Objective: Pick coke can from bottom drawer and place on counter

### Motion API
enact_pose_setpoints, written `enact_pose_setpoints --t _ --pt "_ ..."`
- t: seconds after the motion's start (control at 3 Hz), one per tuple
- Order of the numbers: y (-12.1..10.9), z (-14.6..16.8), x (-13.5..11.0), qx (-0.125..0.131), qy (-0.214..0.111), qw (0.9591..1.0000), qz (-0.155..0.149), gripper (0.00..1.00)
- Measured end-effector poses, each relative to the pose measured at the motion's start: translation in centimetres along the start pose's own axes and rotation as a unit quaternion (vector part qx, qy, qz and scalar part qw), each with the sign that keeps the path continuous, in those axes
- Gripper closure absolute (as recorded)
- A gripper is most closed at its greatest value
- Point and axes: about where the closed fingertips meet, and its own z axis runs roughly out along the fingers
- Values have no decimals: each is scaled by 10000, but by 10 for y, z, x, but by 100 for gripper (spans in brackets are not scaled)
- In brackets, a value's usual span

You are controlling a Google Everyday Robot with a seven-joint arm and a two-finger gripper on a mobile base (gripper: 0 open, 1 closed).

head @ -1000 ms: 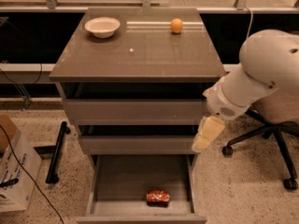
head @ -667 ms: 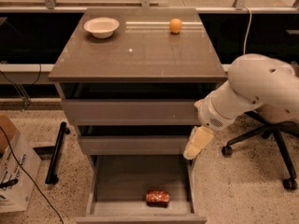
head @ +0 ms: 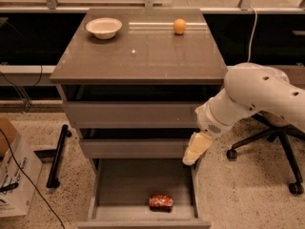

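The coke can point(head: 161, 202) lies on its side near the front of the open bottom drawer point(head: 119, 187). The counter point(head: 138, 51) is the glossy grey-brown top of the cabinet. My gripper point(head: 194, 150) hangs from the white arm at the drawer's right edge, above and to the right of the can, in front of the middle drawer. It holds nothing that I can see.
A white bowl point(head: 104, 27) and an orange ball point(head: 179, 26) sit at the back of the counter. An office chair base point(head: 274, 149) stands to the right. A cardboard box point(head: 12, 175) and a black bar point(head: 58, 154) lie on the floor at left.
My arm and gripper have moved left and down, from beside the cabinet to over the right edge of the open bottom drawer. The can has not moved.
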Motion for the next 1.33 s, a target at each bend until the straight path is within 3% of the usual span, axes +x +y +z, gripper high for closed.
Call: enact_pose_setpoints --t 0.67,1.33 --pt "5 63 -1 -153 -461 9985 248 0" --pt "23 145 45 -593 -1142 9889 742 0"
